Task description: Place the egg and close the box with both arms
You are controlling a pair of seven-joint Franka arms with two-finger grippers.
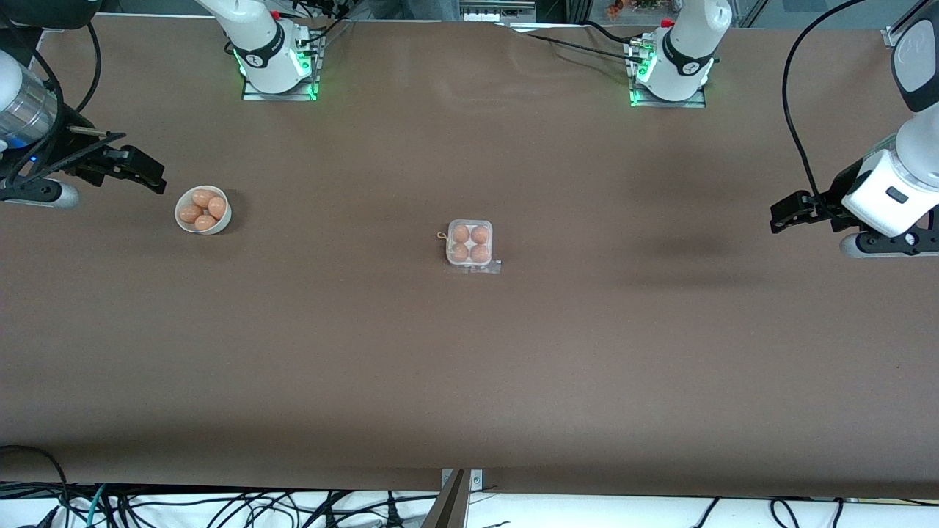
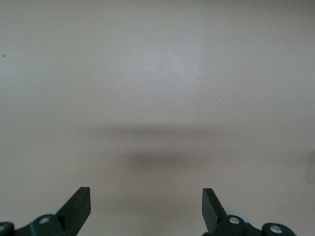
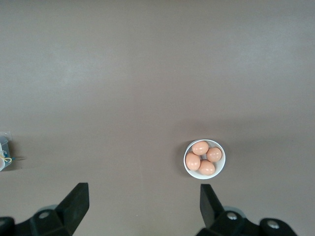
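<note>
2 arms raised at table ends, left gripper (image 1: 779,218) spread, right gripper (image 1: 150,176) spread near bowl (image 1: 203,210).

A brown table (image 1: 469,381) fills the scene, evenly lit. Black cables (image 1: 220,510) lie tangled along its near edge

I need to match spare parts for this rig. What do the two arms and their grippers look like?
Both arms are white with dark grey bands at the joints and green lights glowing at their bases. Black cables loop along each. The left gripper and the right gripper are black, each with two wedge-shaped fingers. The right arm also shows a shiny silver cylindrical section near its wrist.
</note>
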